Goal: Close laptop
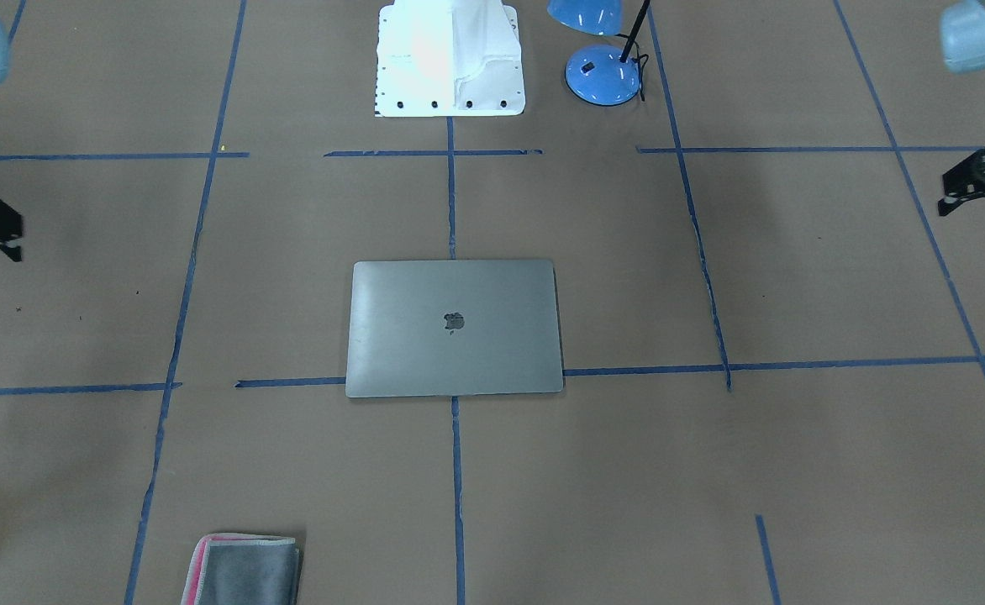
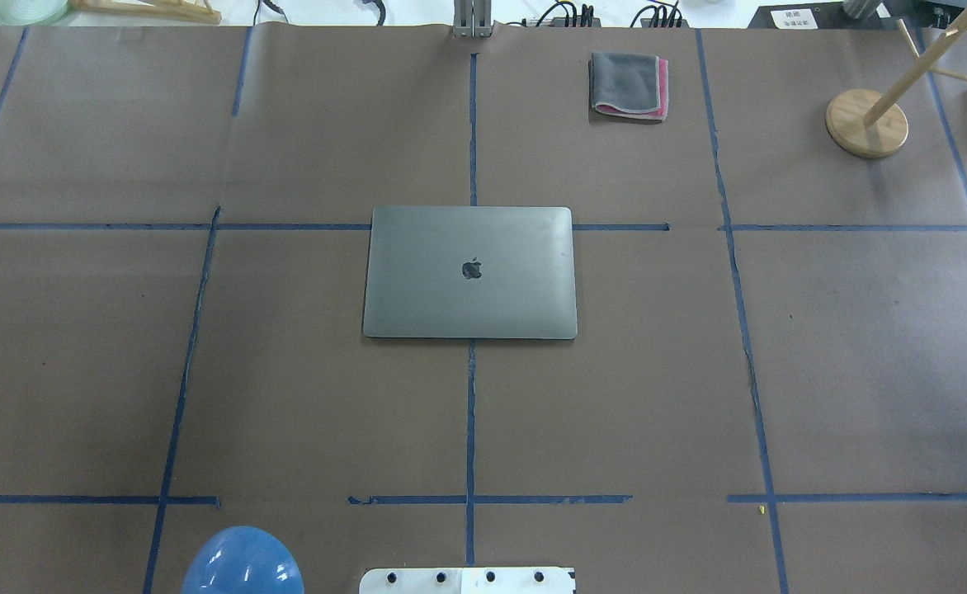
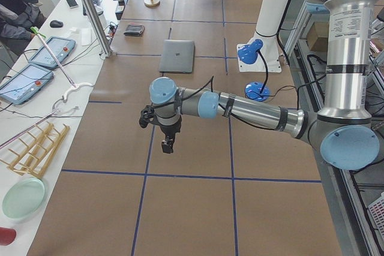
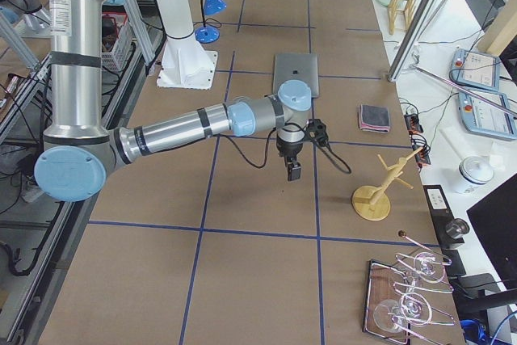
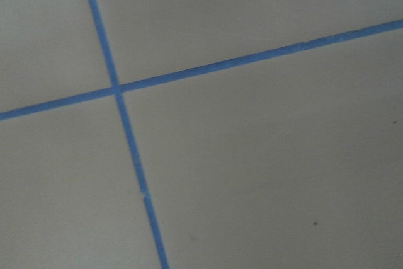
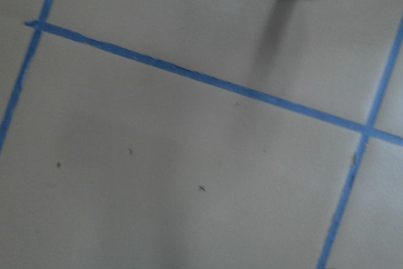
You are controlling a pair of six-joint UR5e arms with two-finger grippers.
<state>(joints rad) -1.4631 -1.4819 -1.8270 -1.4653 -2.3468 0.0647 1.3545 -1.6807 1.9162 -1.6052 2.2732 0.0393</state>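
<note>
The fingers of the two grippers, left gripper and right gripper, hang above the table, well apart from the laptop; the left one's are parted wide, and whether the right one's are parted or pinched cannot be told. The one laptop lies flat mid-table, lid down, logo up. One folded grey-and-pink cloth, one blue desk lamp and one wooden stand sit near the table's edges.

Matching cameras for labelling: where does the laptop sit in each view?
Front-facing: laptop centre, closed.
Overhead: laptop centre.
Exterior left: laptop far, upper middle.
Exterior right: laptop far, upper middle.
Left wrist: absent.
Right wrist: absent.
Shared landmark: folded cloth.
</note>
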